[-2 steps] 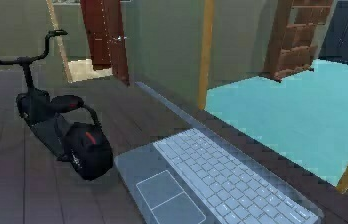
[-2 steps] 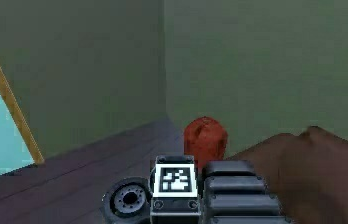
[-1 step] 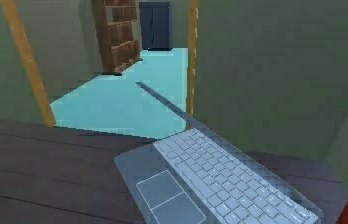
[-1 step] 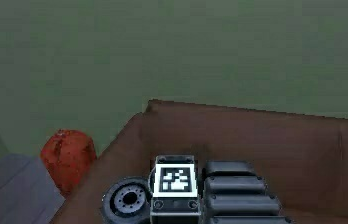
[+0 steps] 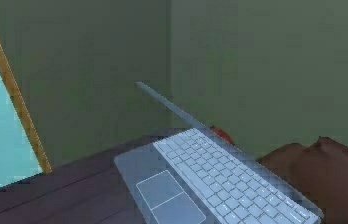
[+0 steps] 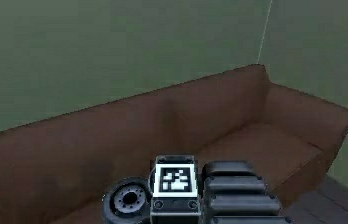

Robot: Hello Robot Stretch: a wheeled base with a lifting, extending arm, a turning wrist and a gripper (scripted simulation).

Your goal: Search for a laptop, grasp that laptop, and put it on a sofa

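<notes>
A silver-grey laptop (image 5: 207, 175) with pale keys and a touchpad spreads across the lower middle of the forward view. Its lid stands edge-on as a thin line running up to the left. It seems to hang above the dark plank floor (image 5: 72, 190), just left of a brown sofa's arm (image 5: 317, 165). In the arm side view the brown sofa (image 6: 182, 125) runs across the picture, backrest against the wall. The arm's end with a white marker square (image 6: 177, 180) rises from the bottom edge over the seat. The gripper's dark round body (image 6: 127, 203) sits left of it. Its far end is unclear, so I cannot tell whether it holds anything.
Dull green walls (image 5: 242, 60) meet in a corner behind the laptop. An orange-brown wooden frame (image 5: 17, 95) slants down the forward view's left beside a teal panel (image 5: 0, 130). The sofa's end arm (image 6: 317, 125) is at the arm side view's right, with dark floor beyond.
</notes>
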